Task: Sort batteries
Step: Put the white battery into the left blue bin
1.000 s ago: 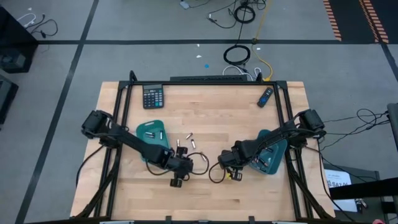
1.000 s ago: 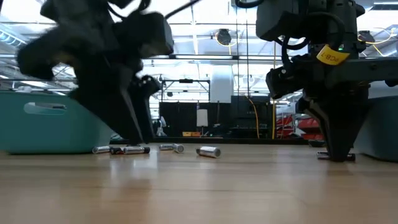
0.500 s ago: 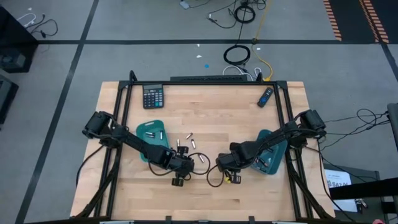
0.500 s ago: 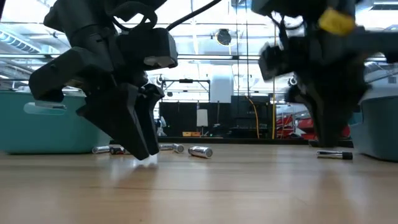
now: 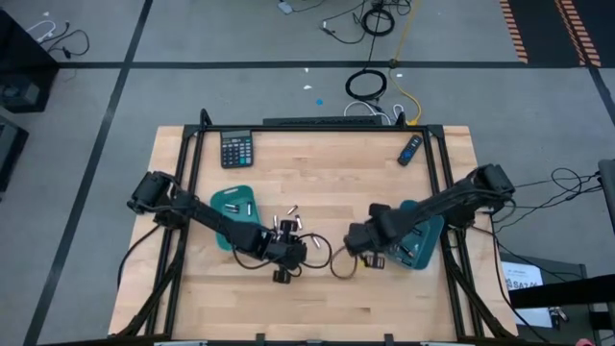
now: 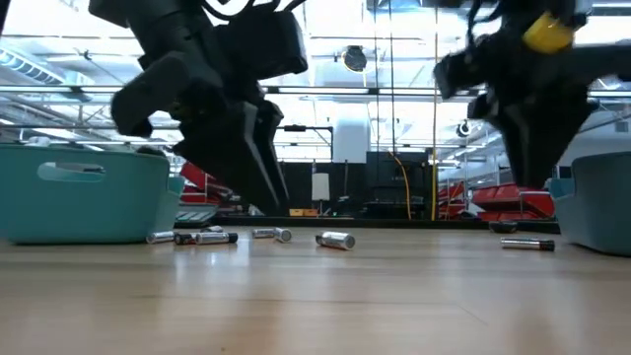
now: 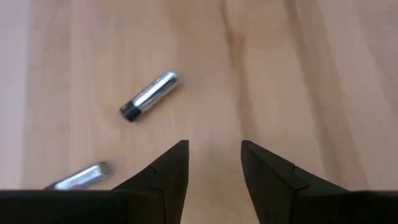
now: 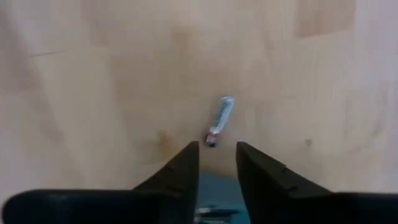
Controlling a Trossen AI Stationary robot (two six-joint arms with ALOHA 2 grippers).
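I have the left claw spread and empty, hanging above the table near its middle, just on the near side of the loose batteries. One battery lies beyond its fingertips. My right claw is also parted, holding nothing, beside the right teal tray; a lone battery lies just past it.

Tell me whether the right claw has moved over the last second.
Yes. In the high view the right claw has pulled back from the open tabletop toward the teal tray on its own side, and now sits closer to that tray's edge.
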